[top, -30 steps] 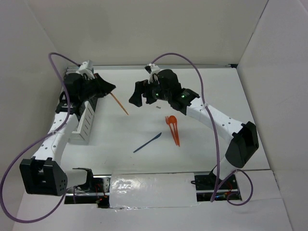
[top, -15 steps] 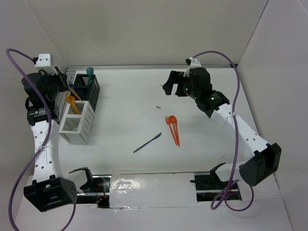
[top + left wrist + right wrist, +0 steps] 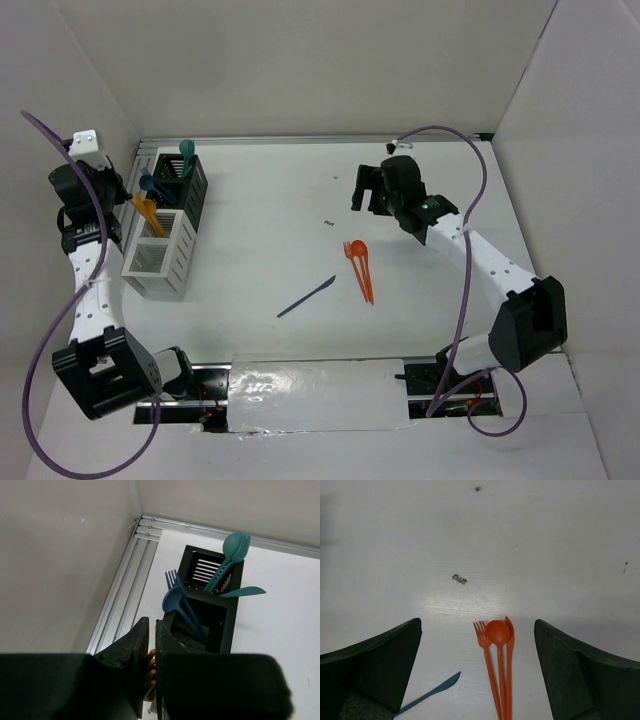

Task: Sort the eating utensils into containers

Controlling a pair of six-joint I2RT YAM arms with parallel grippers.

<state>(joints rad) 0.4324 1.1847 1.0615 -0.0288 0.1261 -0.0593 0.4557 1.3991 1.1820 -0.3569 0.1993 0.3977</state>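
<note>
Left jaws narrow on orange utensil | right jaws wide | orange trio lies near-to-far, heads far.

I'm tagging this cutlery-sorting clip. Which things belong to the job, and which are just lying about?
Job: loose orange plastic fork, spoon and knife; dark blue plastic knife; black slotted caddy holding teal plastic utensils; white slotted caddy; orange plastic utensil in the left claw.
Lying about: small grey crumb; purple cables.

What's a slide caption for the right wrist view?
Open right gripper framing orange fork, spoon and knife lying together; blue knife nearby.
</note>
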